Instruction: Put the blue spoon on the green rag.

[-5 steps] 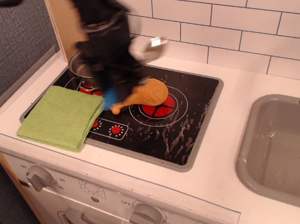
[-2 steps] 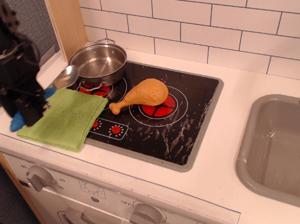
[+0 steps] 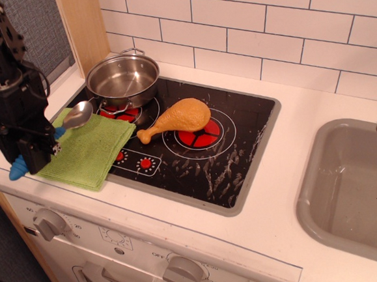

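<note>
The blue spoon [image 3: 77, 116] is held in my black gripper [image 3: 38, 151]. Its silver bowl sticks out to the right over the green rag [image 3: 88, 149]. The blue handle end [image 3: 18, 169] sticks out low on the left, over the white counter beside the rag. The gripper is shut on the spoon's handle and stands at the rag's left edge, hiding that part of the cloth. The rag lies flat across the counter and the stove's left edge. I cannot tell whether the spoon touches the rag.
A steel pot [image 3: 123, 78] stands on the back-left burner. An orange chicken leg [image 3: 177, 119] lies on the black stovetop [image 3: 241, 143] to the right of the rag. A grey sink [image 3: 349, 187] is at the far right. A wooden panel [image 3: 83, 28] rises behind the pot.
My gripper has carried the spoon from over the stove by the chicken leg to the rag's left edge, then dropped a little lower.
</note>
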